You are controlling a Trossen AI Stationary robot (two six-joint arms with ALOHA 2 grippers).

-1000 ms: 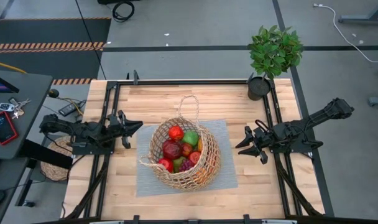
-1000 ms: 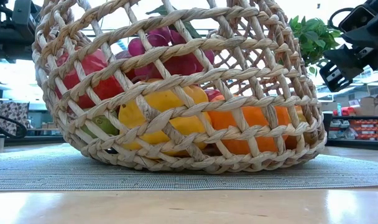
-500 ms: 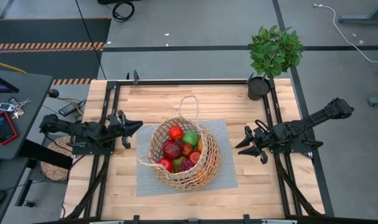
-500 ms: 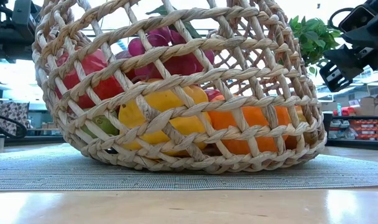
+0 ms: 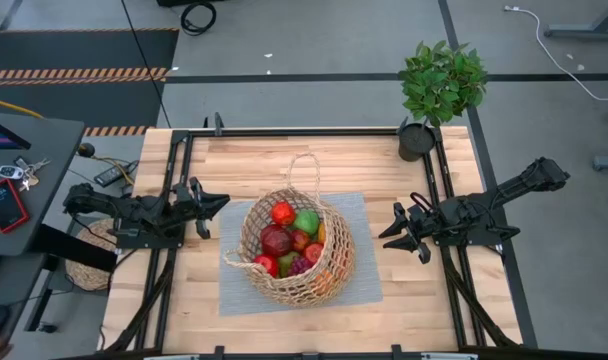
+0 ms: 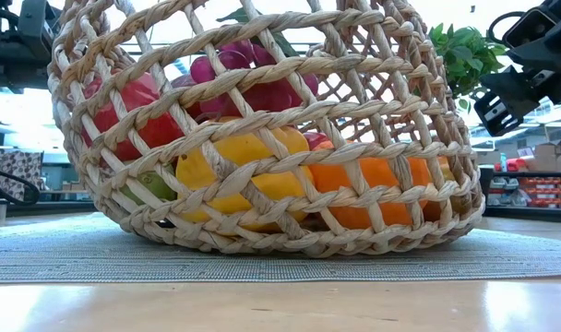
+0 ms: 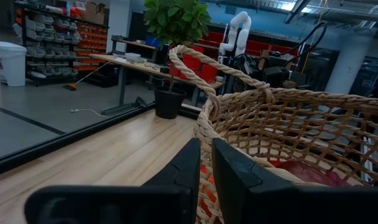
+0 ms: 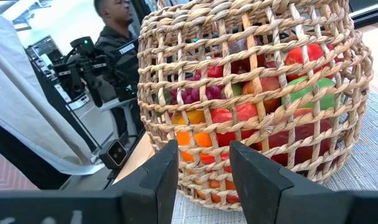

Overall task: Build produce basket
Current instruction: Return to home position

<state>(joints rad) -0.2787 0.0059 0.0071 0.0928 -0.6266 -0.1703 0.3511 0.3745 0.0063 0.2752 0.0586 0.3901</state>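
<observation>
The tan wicker basket [image 5: 297, 249] stands on a grey mat [image 5: 364, 275] at the table's middle, its bottom on the mat [image 6: 290, 242]. It holds the produce [image 5: 289, 240]: red, green, orange and yellow pieces and purple grapes [image 6: 244, 78]. One loop handle [image 5: 304, 170] points to the far edge, the other [image 5: 234, 262] to the left. My left gripper [image 5: 222, 201] hovers left of the basket, its fingers nearly shut [image 7: 206, 171]. My right gripper [image 5: 389, 228] hovers right of the basket, open [image 8: 203, 162]. Both are empty.
A leafy green plant in a black pot [image 5: 424, 125] stands at the table's far right corner. Black frame rails [image 5: 174, 230] run along the table's left and right sides. A flat round woven mat [image 5: 89, 265] lies off the table's left edge. A person [image 8: 117, 37] stands off the table's near left corner.
</observation>
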